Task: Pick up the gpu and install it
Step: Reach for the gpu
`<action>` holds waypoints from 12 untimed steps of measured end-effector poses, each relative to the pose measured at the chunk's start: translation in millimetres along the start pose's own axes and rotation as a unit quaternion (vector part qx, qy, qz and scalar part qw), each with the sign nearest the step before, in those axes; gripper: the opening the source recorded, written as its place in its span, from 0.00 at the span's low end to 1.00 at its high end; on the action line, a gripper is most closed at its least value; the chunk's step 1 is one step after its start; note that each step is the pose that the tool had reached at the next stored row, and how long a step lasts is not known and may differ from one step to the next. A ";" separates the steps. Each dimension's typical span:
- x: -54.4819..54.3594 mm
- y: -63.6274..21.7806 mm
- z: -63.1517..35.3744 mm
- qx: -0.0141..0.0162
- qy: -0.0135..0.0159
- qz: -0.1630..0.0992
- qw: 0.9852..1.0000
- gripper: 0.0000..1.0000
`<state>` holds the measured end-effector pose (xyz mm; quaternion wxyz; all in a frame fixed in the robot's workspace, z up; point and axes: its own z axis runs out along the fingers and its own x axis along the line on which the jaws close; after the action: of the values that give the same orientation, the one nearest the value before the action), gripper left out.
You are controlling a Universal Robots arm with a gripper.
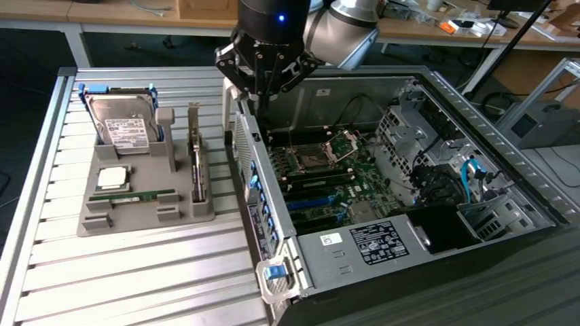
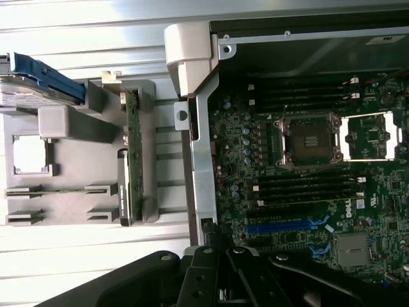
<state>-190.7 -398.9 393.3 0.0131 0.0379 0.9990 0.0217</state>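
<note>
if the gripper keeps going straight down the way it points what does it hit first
Most likely the top edge of the computer case wall, since the shut gripper hangs right over it; depth is unclear, so it might instead reach the motherboard.

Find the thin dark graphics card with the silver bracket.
Exterior view's left: the graphics card stands on edge in the grey holder, beside the open computer case.

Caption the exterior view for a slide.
Shut end effector hovers over the computer case; gpu stands in the gray holder.
</note>
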 end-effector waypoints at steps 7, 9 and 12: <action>2.8 -0.2 -0.1 0.000 0.000 0.000 1.000 0.11; 3.6 -0.3 -0.1 0.000 0.000 0.000 1.000 0.11; 4.7 -0.4 -0.1 0.000 0.000 0.000 1.000 0.11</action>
<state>-195.4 -398.9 393.3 0.0131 0.0379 0.9990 0.0217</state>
